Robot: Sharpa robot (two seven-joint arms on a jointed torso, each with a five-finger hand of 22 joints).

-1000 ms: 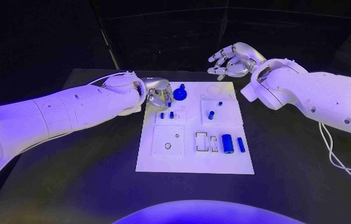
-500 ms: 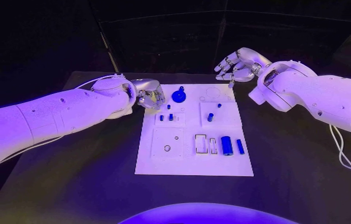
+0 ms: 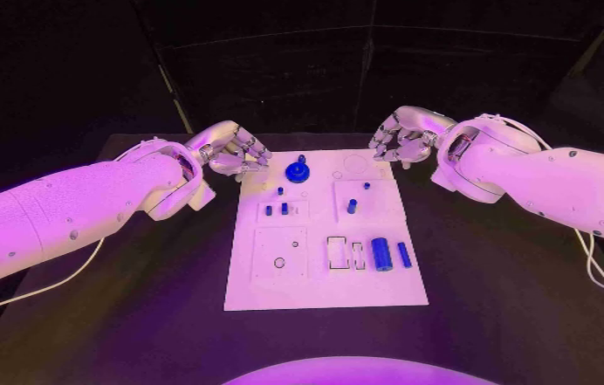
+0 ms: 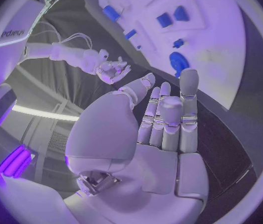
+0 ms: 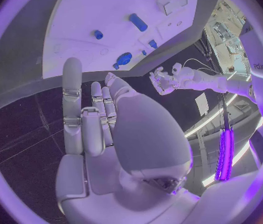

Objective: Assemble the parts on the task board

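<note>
The task board [image 3: 325,271] lay flat in the middle of the black table [image 3: 126,315], long side running away from the robot. From the head view, the left hand [image 3: 231,151] hovered just off the board's far left corner and the right hand [image 3: 405,140] just off its far right corner — neither touched the board or any part. Both hands held nothing. The head view showed their fingers only as loosely curled clusters; the wrist views settled it: the left hand [image 4: 159,119] had its fingers extended and slightly apart, and the right hand [image 5: 91,114] had its index finger straight and the next finger bent in.

On the board, a round blue knob [image 3: 297,172] sat near the far edge, closest to the left hand. In front of it in the middle lay small blue pegs [image 3: 284,208] in a raised square block, and another small peg [image 3: 353,205] to their right. Nearer the robot, a blue cylinder [image 3: 381,255] and a slimmer blue bar [image 3: 404,255] lay side by side — just beside a rectangular frame [image 3: 339,252]. The left wrist view showed the knob [image 4: 179,63] beyond the fingertips.
</note>
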